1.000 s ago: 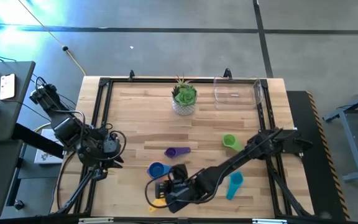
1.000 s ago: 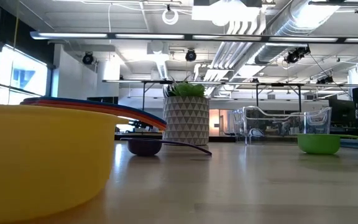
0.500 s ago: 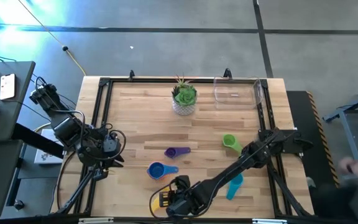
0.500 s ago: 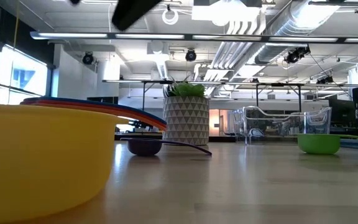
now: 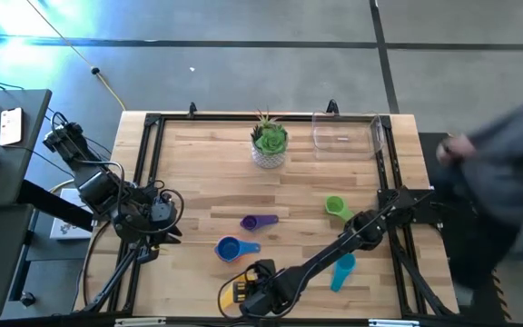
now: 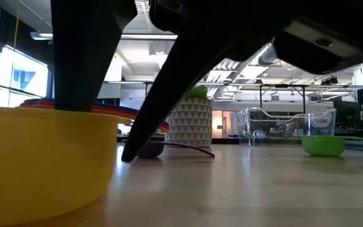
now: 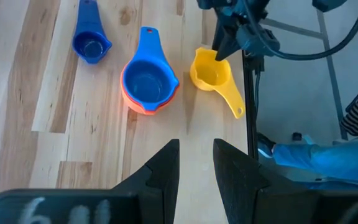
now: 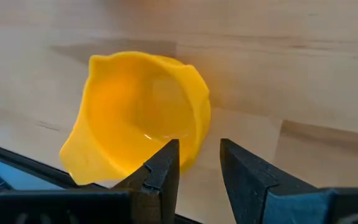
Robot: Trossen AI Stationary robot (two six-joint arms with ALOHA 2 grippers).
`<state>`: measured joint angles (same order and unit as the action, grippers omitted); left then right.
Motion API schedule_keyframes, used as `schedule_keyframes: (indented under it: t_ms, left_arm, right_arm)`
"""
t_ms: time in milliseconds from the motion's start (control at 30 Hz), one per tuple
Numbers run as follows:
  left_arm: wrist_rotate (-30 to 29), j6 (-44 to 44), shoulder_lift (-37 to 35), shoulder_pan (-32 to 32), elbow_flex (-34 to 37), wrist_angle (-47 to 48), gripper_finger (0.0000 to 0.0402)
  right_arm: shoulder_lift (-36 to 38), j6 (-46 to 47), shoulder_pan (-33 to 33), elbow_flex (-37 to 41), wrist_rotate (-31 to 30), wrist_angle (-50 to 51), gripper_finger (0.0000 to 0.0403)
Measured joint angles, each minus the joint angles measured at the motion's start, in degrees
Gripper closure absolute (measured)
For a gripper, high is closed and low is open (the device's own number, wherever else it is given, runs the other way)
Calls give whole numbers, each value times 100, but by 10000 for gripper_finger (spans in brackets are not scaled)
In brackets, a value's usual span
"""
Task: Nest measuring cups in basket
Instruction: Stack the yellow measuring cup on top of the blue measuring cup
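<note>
A yellow measuring cup (image 5: 229, 290) sits upright on the table near the front edge. My right gripper (image 8: 197, 155) is open and has come down on it, straddling its wall (image 8: 199, 127): one finger (image 6: 74, 75) inside the bowl, the other finger (image 6: 145, 120) outside. A blue cup (image 5: 228, 248) is nested in an orange one. Purple (image 5: 260, 221), green (image 5: 337, 207) and teal (image 5: 343, 270) cups lie apart on the table. The clear basket (image 5: 346, 132) stands at the far right. My left gripper (image 7: 196, 155) hangs open at the left, holding nothing. My right gripper comes at the yellow cup slanting down from above, one finger inside the bowl and one outside its wall (image 8: 199, 127). The cup rests on the table. I cannot tell whether either finger touches the wall.
A white pot with a green plant (image 5: 269, 142) stands at the far middle. A blurred person (image 5: 507, 173) is beside the table's right edge. Bare wood lies between the cups and the basket.
My right gripper has sunk and gone toward the table's near edge onto the yellow cup, tipping steeper; its fingers now show in the low view. The cup has not moved. A person has come in at the table's right side.
</note>
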<state>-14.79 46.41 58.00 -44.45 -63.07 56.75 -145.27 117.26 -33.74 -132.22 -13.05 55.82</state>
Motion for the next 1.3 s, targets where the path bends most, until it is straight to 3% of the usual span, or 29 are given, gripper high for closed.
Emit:
schedule_keyframes:
  t_ms: [200, 433, 900, 1100, 1300]
  left_arm:
    - [-2, -2, 0, 0, 0, -1, 312]
    - [-2, -104, 0, 0, 0, 0, 312]
    - [0, -275, 0, 2, -2, 1, 312]
    - [2, -281, 0, 2, -2, -2, 312]
    - [2, 34, 0, 72, -2, -2, 312]
  right_arm:
    - [-4, -45, 86, 0, 1, 44, 308]
    - [-4, -494, 248, 0, 241, 74, 394]
    - [255, -1590, 376, -2, 761, 198, 400]
    - [579, -2650, 491, -2, 800, 597, 401]
    - [885, -4621, 941, -2, 751, 1092, 402]
